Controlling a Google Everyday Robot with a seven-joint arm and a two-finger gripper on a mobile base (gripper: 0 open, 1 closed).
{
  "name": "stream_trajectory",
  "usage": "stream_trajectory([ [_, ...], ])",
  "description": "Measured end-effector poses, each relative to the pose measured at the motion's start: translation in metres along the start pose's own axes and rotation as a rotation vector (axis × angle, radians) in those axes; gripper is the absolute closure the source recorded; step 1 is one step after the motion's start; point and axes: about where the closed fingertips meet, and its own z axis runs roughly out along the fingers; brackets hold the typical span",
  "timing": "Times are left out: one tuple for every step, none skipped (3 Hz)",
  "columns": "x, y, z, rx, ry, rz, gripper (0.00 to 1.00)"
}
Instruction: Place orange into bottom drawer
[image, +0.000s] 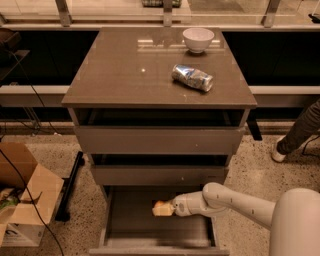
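While it clamps the orange (159, 208), the tool (169, 208) hangs over the bottom drawer (132, 227), clear of its walls.

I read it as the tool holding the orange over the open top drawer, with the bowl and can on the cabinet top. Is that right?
Not quite. In the camera view, the tool holds the orange over the open bottom drawer, not the top one. The bowl and can are on the cabinet top, as you said.

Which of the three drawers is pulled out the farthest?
The bottom drawer, the lowest one: its tray sticks out well past the two upper drawers, and the tool holds the orange over it.
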Motion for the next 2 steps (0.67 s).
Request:
stream_trajectory([
  [0.005, -0.010, 0.013, 0.056, 0.023, -0.002, 1.00],
  [0.022, -0.032, 0.038, 0.132, 0.042, 0.027, 1.00],
])
